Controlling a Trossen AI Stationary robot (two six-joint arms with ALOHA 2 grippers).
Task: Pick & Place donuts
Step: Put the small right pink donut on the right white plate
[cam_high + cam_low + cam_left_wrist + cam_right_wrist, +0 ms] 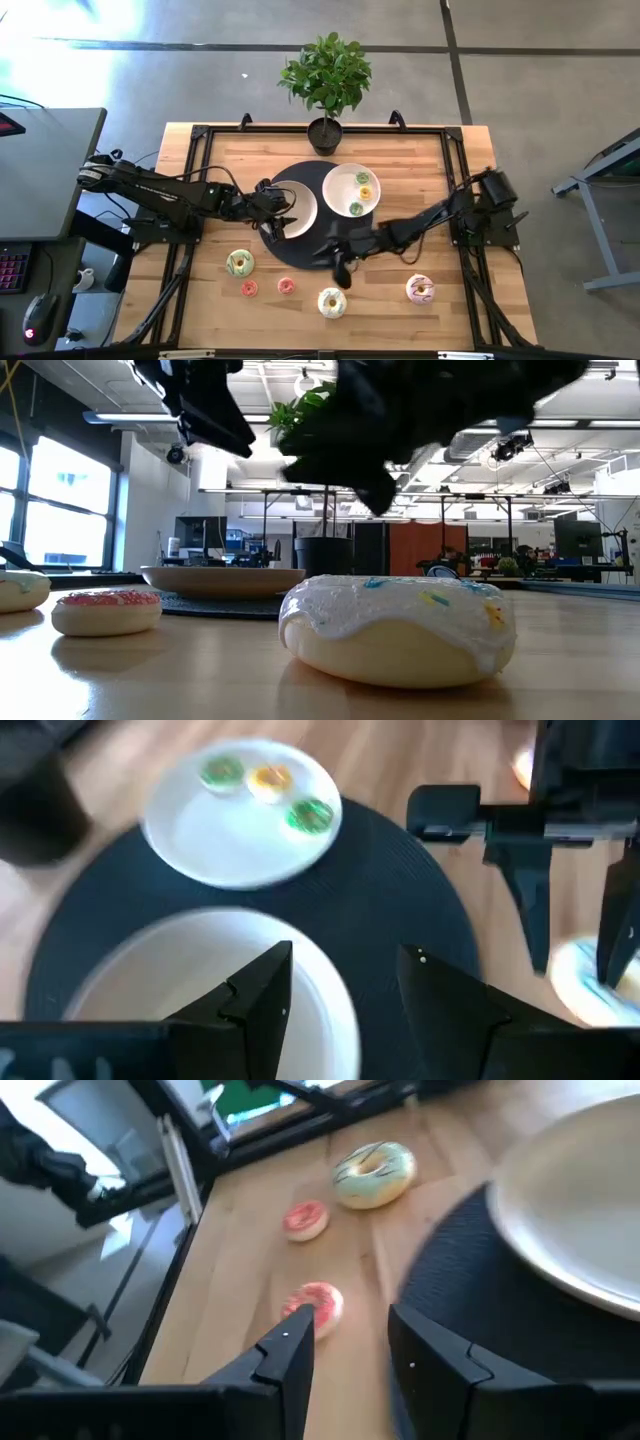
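Note:
Five donuts lie on the wood near the table's near edge: a green-iced one (239, 263) (375, 1173), two tiny pink ones (249, 288) (286, 286) (318, 1305), a cream-iced one (331, 302) (400, 625) and a pink/white one (421, 290). Three tiny donuts, two green and one yellow (364, 192) (268, 780), sit on the right white plate (340, 185). My right gripper (342, 270) (345, 1350) hangs open over the mat's near edge, just beyond the cream donut. My left gripper (283, 222) (340, 990) is open above the left plate (300, 205).
Both plates rest on a round dark mat (300, 250) in the middle of the table. A potted plant (326, 85) stands at the far edge. A black frame (190, 200) runs along the table's sides. Bare wood lies between the donuts and the near edge.

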